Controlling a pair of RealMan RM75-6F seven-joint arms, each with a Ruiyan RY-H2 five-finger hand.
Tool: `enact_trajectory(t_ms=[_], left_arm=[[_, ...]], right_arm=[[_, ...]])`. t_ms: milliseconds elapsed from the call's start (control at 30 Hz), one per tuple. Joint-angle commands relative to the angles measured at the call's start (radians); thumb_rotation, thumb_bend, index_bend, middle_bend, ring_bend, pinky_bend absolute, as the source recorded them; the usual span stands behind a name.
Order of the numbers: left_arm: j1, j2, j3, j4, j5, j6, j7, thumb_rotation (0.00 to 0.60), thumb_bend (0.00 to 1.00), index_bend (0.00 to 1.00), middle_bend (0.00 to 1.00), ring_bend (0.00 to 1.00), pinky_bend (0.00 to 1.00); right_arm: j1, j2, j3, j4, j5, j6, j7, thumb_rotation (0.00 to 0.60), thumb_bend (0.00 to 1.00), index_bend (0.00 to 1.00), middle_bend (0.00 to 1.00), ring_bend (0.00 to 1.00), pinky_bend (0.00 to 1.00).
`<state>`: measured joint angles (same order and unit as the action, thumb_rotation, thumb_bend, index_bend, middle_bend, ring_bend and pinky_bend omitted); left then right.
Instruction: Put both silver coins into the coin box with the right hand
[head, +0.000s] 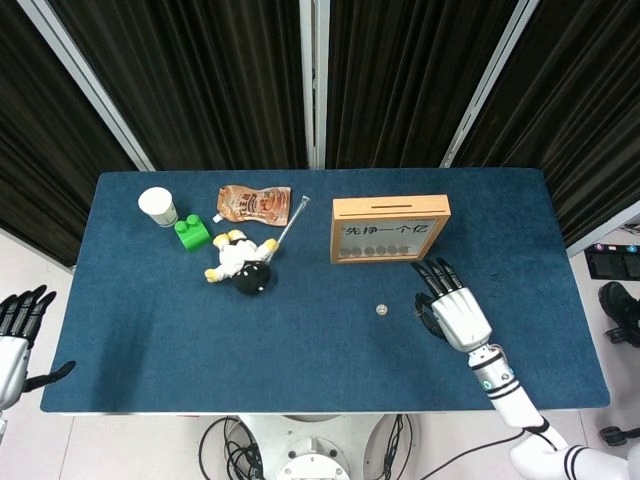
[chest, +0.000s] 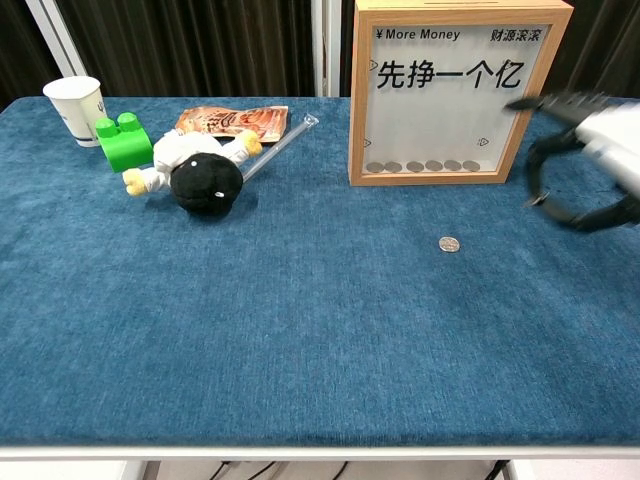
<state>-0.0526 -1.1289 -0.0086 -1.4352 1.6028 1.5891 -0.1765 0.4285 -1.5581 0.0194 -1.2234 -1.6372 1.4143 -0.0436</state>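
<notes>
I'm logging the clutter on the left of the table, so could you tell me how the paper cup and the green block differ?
The paper cup is white, round and taller, and stands upright with its mouth open. The green block is bright green, boxy and squat, with studs on top. The cup stands nearer the table's left edge; the block sits just beside it, closer to the plush toy. Both rest untouched on the blue table.

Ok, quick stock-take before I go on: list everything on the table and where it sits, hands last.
Coin box: one, wood frame with clear front, far right-centre; a row of coins inside along the bottom.
Silver coin: one, on the cloth in front of the box.
Paper cup: one, white, far left.
Toy block: one, green, beside the cup.
Snack pouch: one, orange-brown, far centre-left.
Plush toy: one, white, yellow and black, lying near the block.
Straw: one, clear, by the plush.
Left hand: off the table's left edge, holding nothing.
Right hand: raised right of the coin, holding a second coin.
</notes>
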Motion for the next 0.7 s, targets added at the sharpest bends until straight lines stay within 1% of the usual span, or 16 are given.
enact_trajectory(t_ms=[33,100,200,400,533,700], left_arm=[[-0.001,-0.001,0.001,0.001,0.004,0.002,-0.002,0.6,0.07,0.06,0.0,0.0,0.0],[-0.001,0.0,0.002,0.0,0.008,0.004,-0.003,0.6,0.07,0.06,0.0,0.0,0.0],[0.001,0.005,0.003,-0.005,0.015,0.012,-0.006,0.6,0.07,0.05,0.0,0.0,0.0],[0.009,0.023,0.008,-0.02,0.03,0.034,-0.017,0.6,0.07,0.06,0.0,0.0,0.0],[0.01,0.024,0.01,-0.025,0.037,0.039,-0.017,0.6,0.07,0.06,0.0,0.0,0.0],[0.01,0.026,0.012,-0.028,0.04,0.04,-0.018,0.6,0.07,0.06,0.0,0.0,0.0]], right_arm=[[-0.036,0.096,0.017,-0.121,-0.043,0.1,-0.025,0.6,0.38,0.69,0.09,0.0,0.0],[-0.031,0.123,0.047,-0.167,-0.051,0.126,-0.055,0.6,0.38,0.69,0.09,0.0,0.0],[0.005,0.147,0.116,-0.223,-0.011,0.095,-0.117,0.6,0.39,0.69,0.09,0.0,0.0],[0.126,0.189,0.253,-0.336,0.094,-0.059,-0.303,0.6,0.42,0.7,0.09,0.0,0.0],[0.216,0.197,0.345,-0.389,0.199,-0.159,-0.437,0.6,0.42,0.7,0.09,0.0,0.0],[0.301,0.187,0.42,-0.402,0.356,-0.247,-0.574,0.6,0.43,0.71,0.09,0.0,0.0]])
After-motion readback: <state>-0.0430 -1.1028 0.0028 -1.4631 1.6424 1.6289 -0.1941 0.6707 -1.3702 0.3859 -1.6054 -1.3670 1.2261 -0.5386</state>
